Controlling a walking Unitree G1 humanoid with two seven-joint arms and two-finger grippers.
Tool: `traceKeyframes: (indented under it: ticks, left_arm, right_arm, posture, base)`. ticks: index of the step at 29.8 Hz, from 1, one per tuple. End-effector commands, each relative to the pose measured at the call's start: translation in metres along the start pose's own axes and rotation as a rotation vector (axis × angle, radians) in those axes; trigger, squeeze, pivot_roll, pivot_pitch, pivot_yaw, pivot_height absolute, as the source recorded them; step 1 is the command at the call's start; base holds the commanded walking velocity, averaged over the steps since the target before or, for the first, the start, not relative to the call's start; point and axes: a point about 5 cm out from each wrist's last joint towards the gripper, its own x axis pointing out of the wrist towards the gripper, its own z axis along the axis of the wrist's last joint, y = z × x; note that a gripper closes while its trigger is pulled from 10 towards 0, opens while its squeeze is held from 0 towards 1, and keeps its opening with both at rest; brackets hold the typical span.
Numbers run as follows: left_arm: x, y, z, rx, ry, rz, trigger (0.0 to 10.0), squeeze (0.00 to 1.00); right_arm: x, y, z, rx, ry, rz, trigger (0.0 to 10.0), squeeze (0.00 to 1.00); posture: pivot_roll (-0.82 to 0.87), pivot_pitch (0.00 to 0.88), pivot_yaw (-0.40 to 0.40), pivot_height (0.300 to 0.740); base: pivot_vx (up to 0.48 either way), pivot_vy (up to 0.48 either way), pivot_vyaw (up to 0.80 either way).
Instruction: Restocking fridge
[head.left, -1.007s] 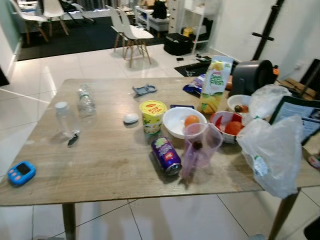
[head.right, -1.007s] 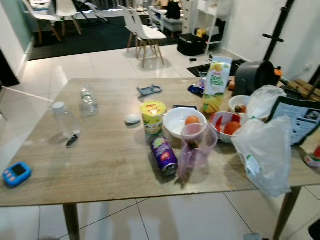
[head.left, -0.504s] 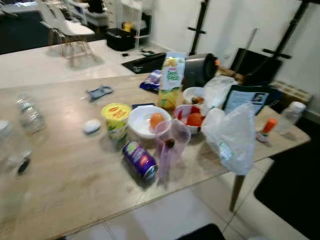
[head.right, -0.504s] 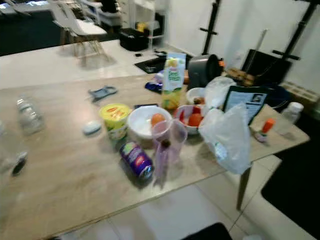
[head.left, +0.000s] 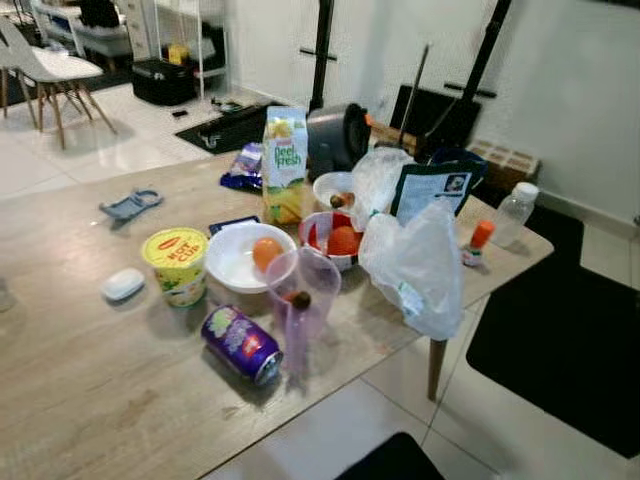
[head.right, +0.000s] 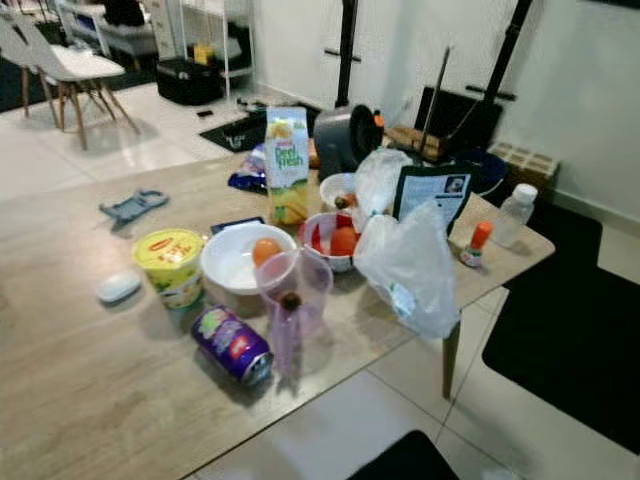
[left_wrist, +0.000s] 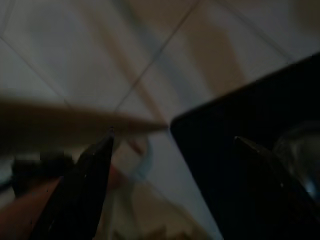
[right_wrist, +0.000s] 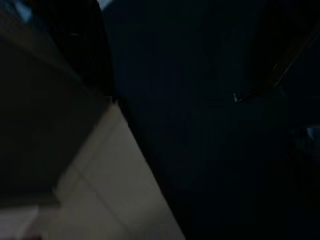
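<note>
With both arms moving, left gripper (left_wrist: 172, 137) splayed wide and right gripper's state impossible to tell in the dark, best to square up at the table (head.left: 90, 370) near edge before reaching for the purple can (head.left: 240, 344) lying there on its side.

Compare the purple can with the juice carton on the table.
The purple can lies on its side near the table's front edge; the juice carton stands upright farther back. The can is a round cylinder, the carton a tall box with a gabled top. The can is purple, the carton yellow and green. Both rest on the wooden table.
</note>
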Motion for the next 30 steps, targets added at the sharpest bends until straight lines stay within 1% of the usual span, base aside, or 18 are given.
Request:
traceKeyframes:
  ticks: [1,5,8,10,12,21,30]
  left_arm:
    - [-0.0001,-0.0031,-0.0006,0.009,0.007,-0.02,10.0,0.0]
    - [-0.0005,-0.0057,-0.0034,0.026,0.023,-0.046,10.0,0.0]
    - [-0.0006,-0.0059,-0.0038,0.034,0.022,-0.043,10.0,0.0]
    - [-0.0006,-0.0056,-0.0038,0.03,0.022,-0.035,10.0,0.0]
    - [-0.0006,-0.0054,-0.0036,0.029,0.021,-0.029,10.0,0.0]
    - [-0.0001,-0.0077,-0.0003,0.046,0.014,-0.042,10.0,0.0]
    - [-0.0007,-0.0096,-0.003,0.06,0.019,-0.05,10.0,0.0]
  right_arm:
    - [-0.0003,0.0,-0.0041,-0.005,0.01,0.003,10.0,0.0]
    - [-0.0002,0.0007,-0.0027,-0.007,0.005,0.007,10.0,0.0]
    - [-0.0002,0.0007,-0.0025,-0.007,0.005,0.007,10.0,0.0]
    - [-0.0002,0.0006,-0.0026,-0.004,0.006,0.008,10.0,0.0]
    - [-0.0002,0.0006,-0.0027,-0.016,0.011,0.01,10.0,0.0]
    - [-0.0001,0.0001,-0.003,-0.014,0.015,0.012,10.0,0.0]
    - [-0.0005,0.0016,-0.0068,-0.018,0.024,0.018,10.0,0.0]
  posture:
    - [0.09,0.0,-0.021,0.74]
    - [0.09,0.0,-0.021,0.74]
    - [0.09,0.0,-0.021,0.74]
    - [0.09,0.0,-0.022,0.74]
    - [0.09,0.0,-0.022,0.74]
    - [0.09,0.0,-0.02,0.74]
    - [0.09,0.0,-0.016,0.74]
  base:
    - [0.0,0.0,0.0]
    - [0.0,-0.371,0.0]
    - [0.0,-0.467,0.0]
    - [0.0,0.0,0.0]
    - [0.0,0.0,-0.67]
    - [0.0,0.0,-0.79]
    - [0.0,0.0,-0.79]
